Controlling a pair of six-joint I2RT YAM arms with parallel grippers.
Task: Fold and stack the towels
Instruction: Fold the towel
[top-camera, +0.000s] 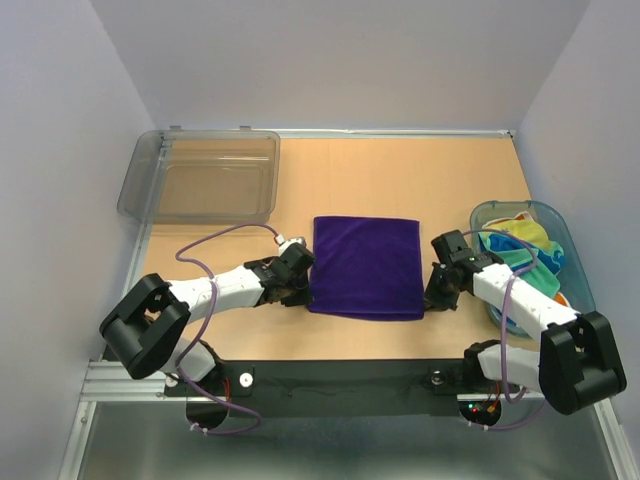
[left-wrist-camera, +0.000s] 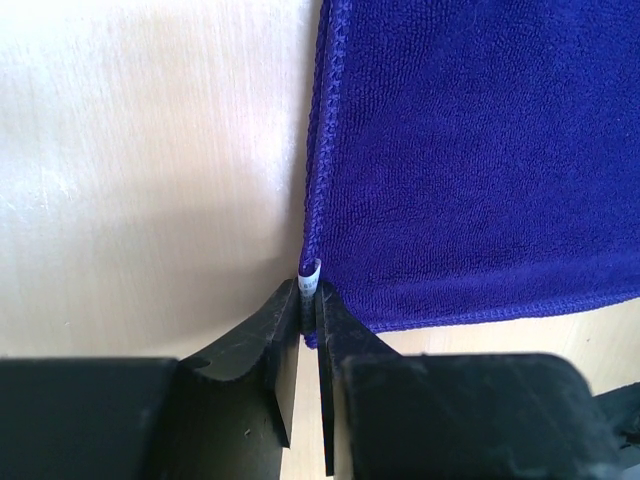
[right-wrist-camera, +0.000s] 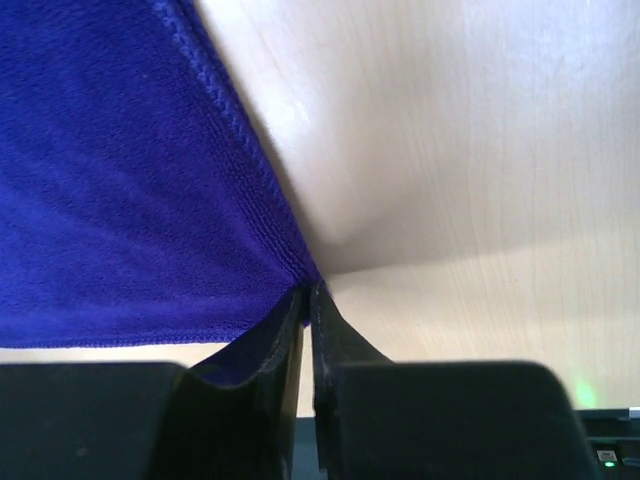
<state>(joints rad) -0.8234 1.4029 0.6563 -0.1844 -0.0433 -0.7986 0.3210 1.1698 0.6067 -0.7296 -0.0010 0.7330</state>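
The purple towel (top-camera: 366, 266) lies spread flat in the middle of the table. My left gripper (top-camera: 297, 292) is shut on its near left corner, pinching the hem and a small white label (left-wrist-camera: 310, 272). My right gripper (top-camera: 436, 296) is shut on its near right corner (right-wrist-camera: 300, 280). The towel fills about half of the left wrist view (left-wrist-camera: 480, 150) and about half of the right wrist view (right-wrist-camera: 120, 180). The other towels (top-camera: 523, 245), mint green with teal and blue, lie bunched in the teal basket (top-camera: 577, 258) at the right. The white flowered towel does not show clearly.
A clear grey plastic bin (top-camera: 203, 177) stands at the back left of the wooden table (top-camera: 420, 180). Grey walls close in the back and both sides. A black rail runs along the near edge.
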